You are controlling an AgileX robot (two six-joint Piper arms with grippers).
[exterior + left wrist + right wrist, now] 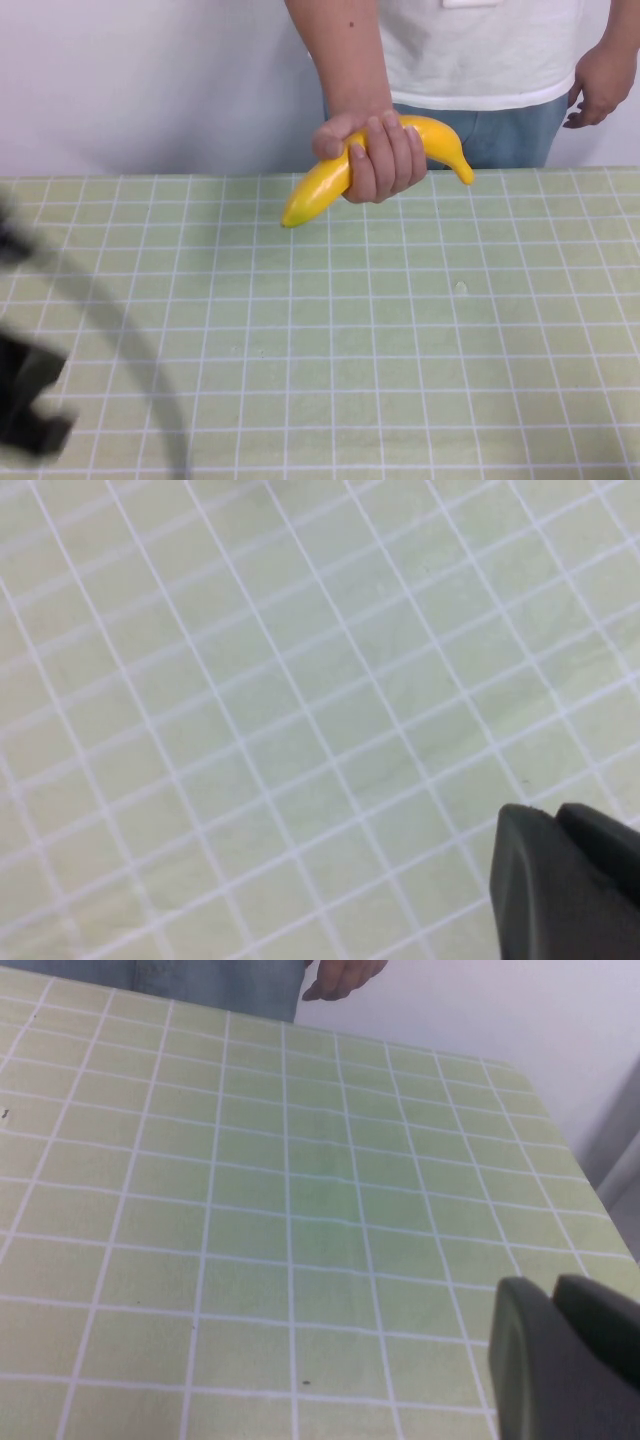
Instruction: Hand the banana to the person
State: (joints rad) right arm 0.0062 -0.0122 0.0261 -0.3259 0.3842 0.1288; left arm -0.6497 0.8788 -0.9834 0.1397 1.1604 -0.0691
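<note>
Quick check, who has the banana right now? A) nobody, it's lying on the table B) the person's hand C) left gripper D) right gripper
B: the person's hand is wrapped around the banana above the far table edge; the left gripper sits blurred at the near left and the right gripper shows only in its wrist view, neither touching it.

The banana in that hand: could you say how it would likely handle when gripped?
The banana looks glossy, so probably slippery. It juts unbent from the person's hand, so likely stiff. Left gripper and right gripper are elsewhere.
</note>
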